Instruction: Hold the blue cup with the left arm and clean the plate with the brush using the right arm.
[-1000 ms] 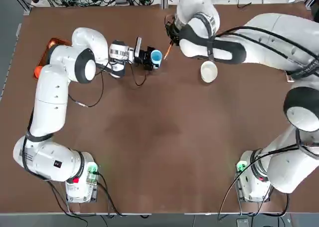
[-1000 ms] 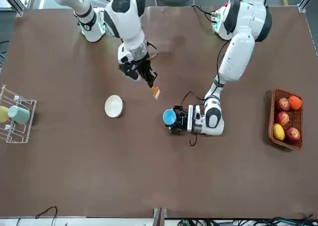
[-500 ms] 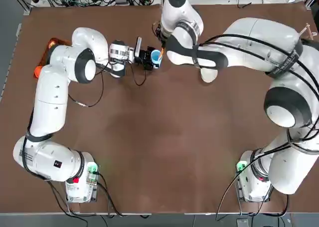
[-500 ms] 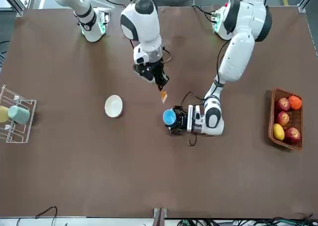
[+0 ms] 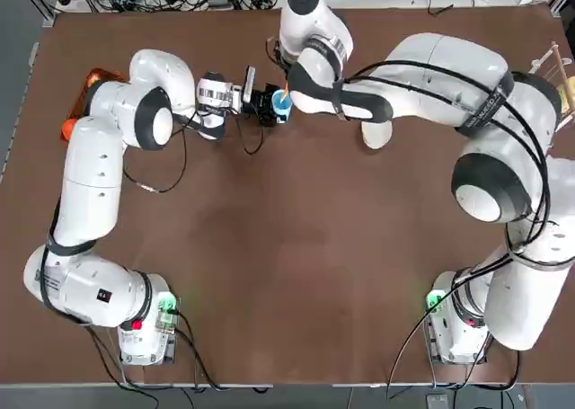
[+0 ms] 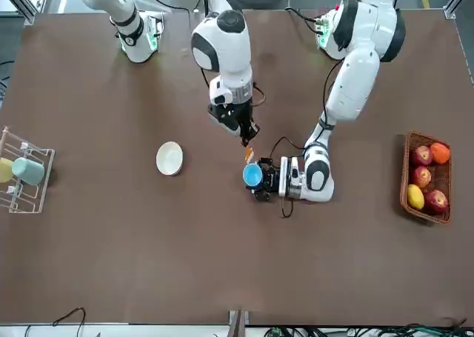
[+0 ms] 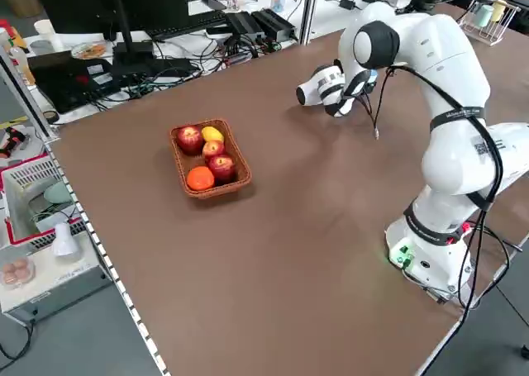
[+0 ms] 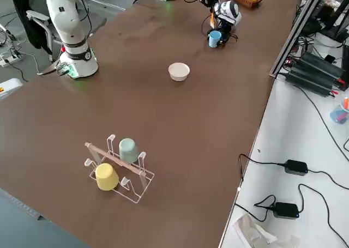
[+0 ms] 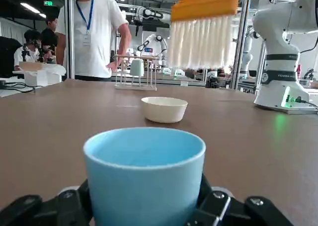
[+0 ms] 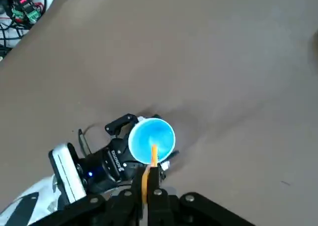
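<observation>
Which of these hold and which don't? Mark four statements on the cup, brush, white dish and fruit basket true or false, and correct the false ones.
1. The left tool grips the blue cup. True.
2. The brush is held by the left tool. False: the right tool holds it.
3. The white dish sits on the table, apart from both tools. True.
4. The basket holds only bananas. False: it holds red apples, an orange fruit and a yellow one.

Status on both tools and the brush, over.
Left tool gripping blue cup. Right tool holding orange brush above cup. Nothing visible between.
</observation>
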